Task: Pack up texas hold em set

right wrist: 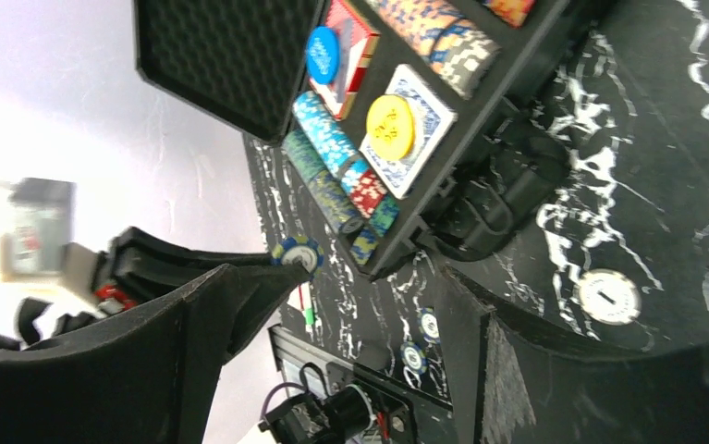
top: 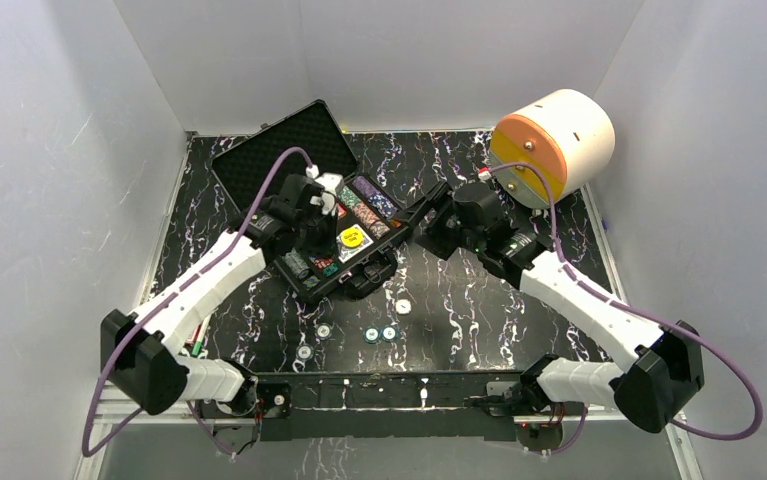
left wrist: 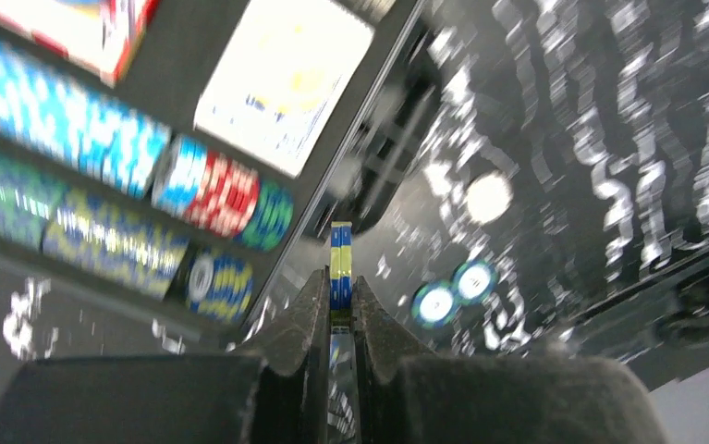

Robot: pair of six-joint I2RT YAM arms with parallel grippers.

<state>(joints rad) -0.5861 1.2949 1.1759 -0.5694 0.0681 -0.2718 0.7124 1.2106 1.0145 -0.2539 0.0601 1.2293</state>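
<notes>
Top view, left arm (top: 209, 275): reaches from the near left corner up and inward, wrist bent over the open case (top: 279, 155). The left gripper (top: 309, 215) hangs over the case's near half.
Top view, right arm (top: 579, 300): stretches from the near right corner toward the centre. The right gripper (top: 414, 215) lies nearly level at the case's right end.
Top view, set: the case lies left of centre on the table (top: 469, 300), lid tilted back, with a yellow button (top: 351, 237) inside. Five loose chips (top: 370, 334) lie on the table nearer the arm bases.
Top view, cylinder (top: 554, 145): far right corner, on its side.
Left wrist, grip: jaws almost closed, pinching one blue-and-yellow chip (left wrist: 340, 250) edge-on at the tips, just beside the case's rim.
Left wrist, case: rows of chips (left wrist: 64, 125) and a deck (left wrist: 281, 83) sit in their slots; the view is blurred.
Right wrist, grip: fingers (right wrist: 517, 361) spread wide with nothing between them, pointing at the case's corner.
Right wrist, case: the yellow button rests on one deck, a blue button (right wrist: 323, 54) on the other.
</notes>
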